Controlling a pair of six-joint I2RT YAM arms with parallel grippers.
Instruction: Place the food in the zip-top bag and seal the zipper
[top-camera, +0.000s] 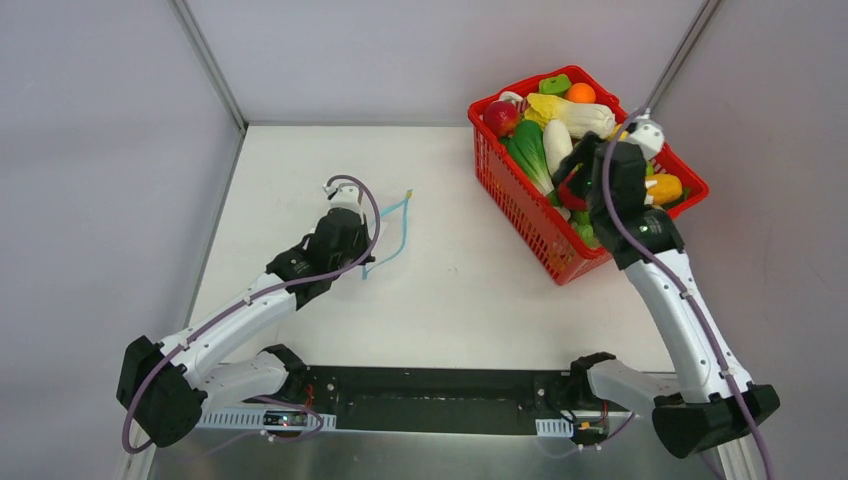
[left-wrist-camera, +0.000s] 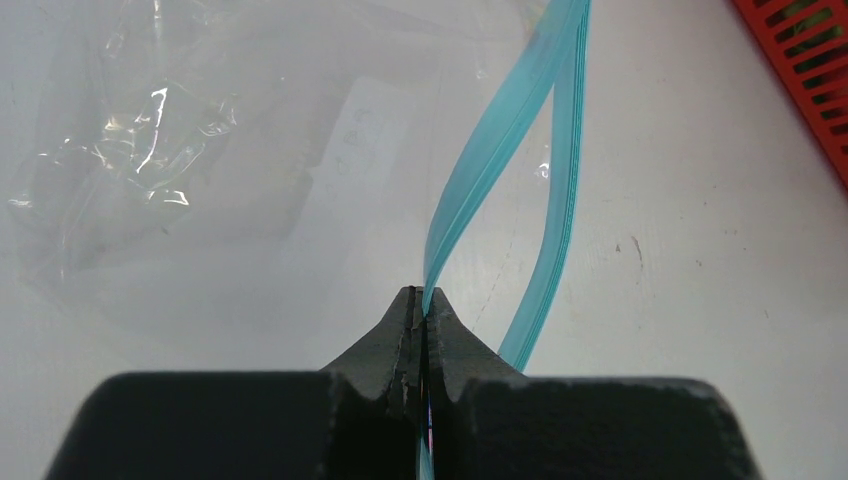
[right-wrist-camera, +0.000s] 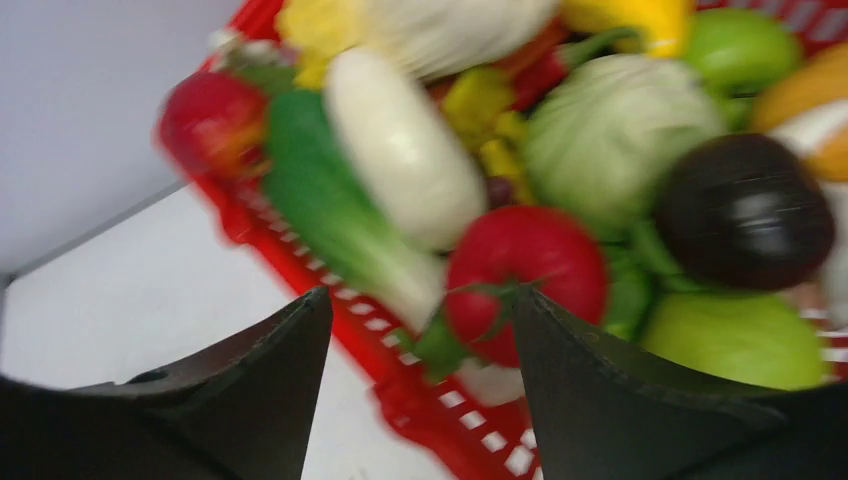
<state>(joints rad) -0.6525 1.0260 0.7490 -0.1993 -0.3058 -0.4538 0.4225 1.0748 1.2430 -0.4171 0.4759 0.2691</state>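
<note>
The clear zip-top bag (left-wrist-camera: 190, 150) lies on the white table, its mouth open, with the two teal-blue zipper strips (left-wrist-camera: 490, 160) parted. My left gripper (left-wrist-camera: 421, 292) is shut on one strip of the zipper (top-camera: 392, 235) near its near end. My right gripper (right-wrist-camera: 420, 295) is open and empty, hovering over the near side of the red basket (top-camera: 530, 215). Just beyond its fingertips lies a red tomato (right-wrist-camera: 525, 275), with the white radish (right-wrist-camera: 405, 150), green cabbage (right-wrist-camera: 615, 135) and dark purple ball (right-wrist-camera: 745, 210) around it. The right wrist view is blurred.
The red mesh basket (right-wrist-camera: 440, 410) stands at the back right, piled with toy food. Its corner shows in the left wrist view (left-wrist-camera: 800, 60). Grey walls close in the table at the back and both sides.
</note>
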